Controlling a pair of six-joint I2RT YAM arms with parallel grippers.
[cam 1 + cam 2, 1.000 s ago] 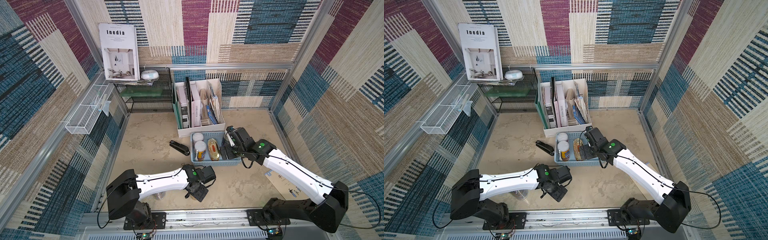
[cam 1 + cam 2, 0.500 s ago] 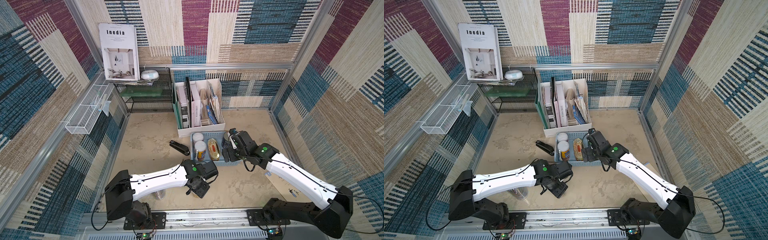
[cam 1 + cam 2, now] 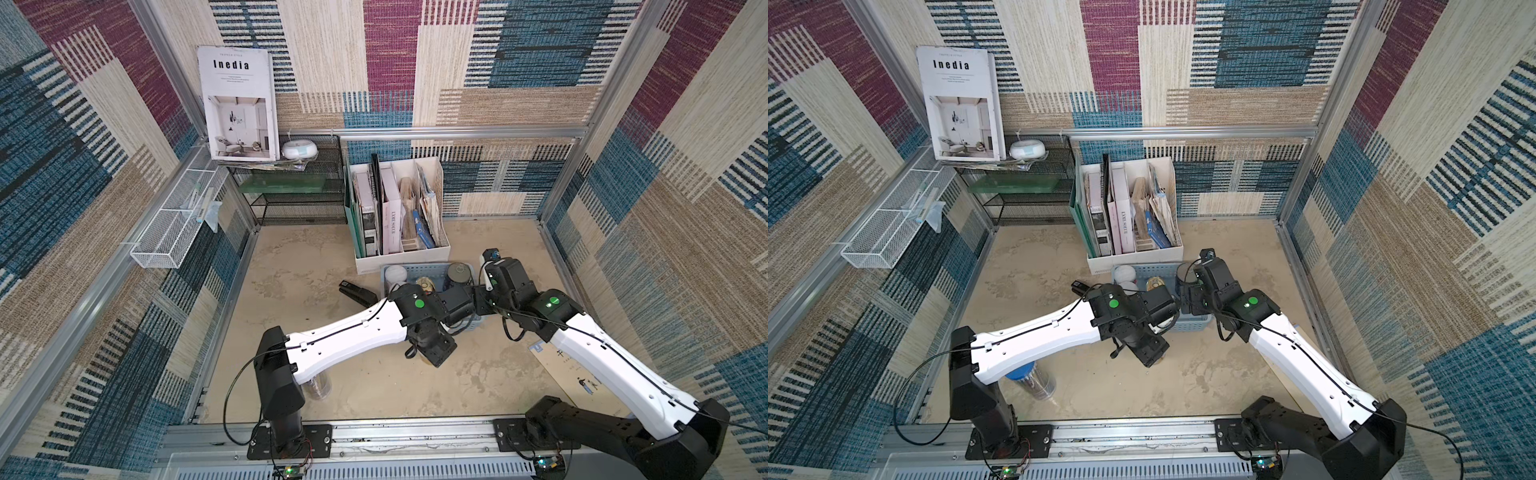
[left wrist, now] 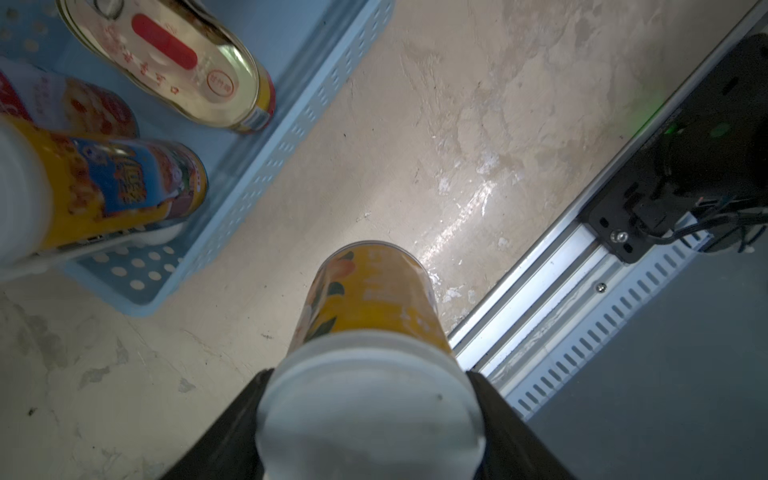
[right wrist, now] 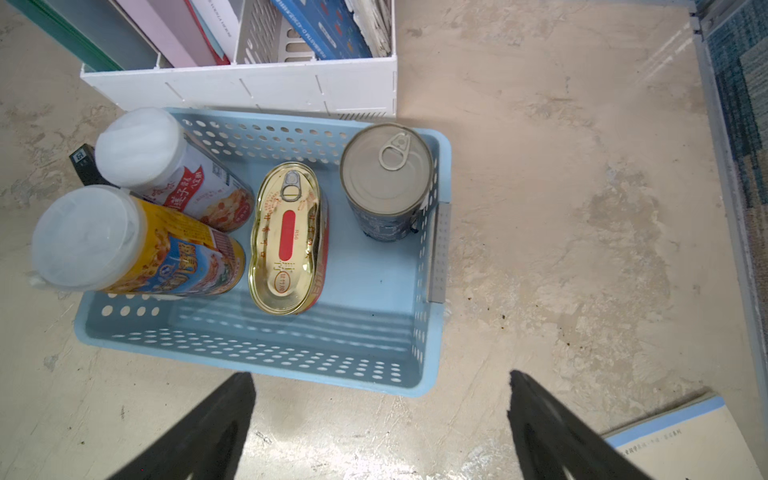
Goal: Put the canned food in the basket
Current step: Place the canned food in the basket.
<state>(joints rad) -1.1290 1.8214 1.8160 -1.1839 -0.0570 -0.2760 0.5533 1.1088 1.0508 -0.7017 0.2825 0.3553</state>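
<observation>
Right now, your left gripper point(image 4: 368, 399) is clamped on the yellow can point(image 4: 370, 299), which is held in the air just outside the basket point(image 5: 266, 353). Your right gripper point(image 5: 380, 376) hangs just outside the basket with its jaws spread wide and nothing in them. Inside the basket stand two tall white-lidded cans point(image 5: 137, 245), with the gold oval tin point(image 5: 289, 239) beside them and the dark pull-tab can point(image 5: 386, 178) farther back.

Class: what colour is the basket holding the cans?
The basket is light blue, clearest in the right wrist view.
</observation>
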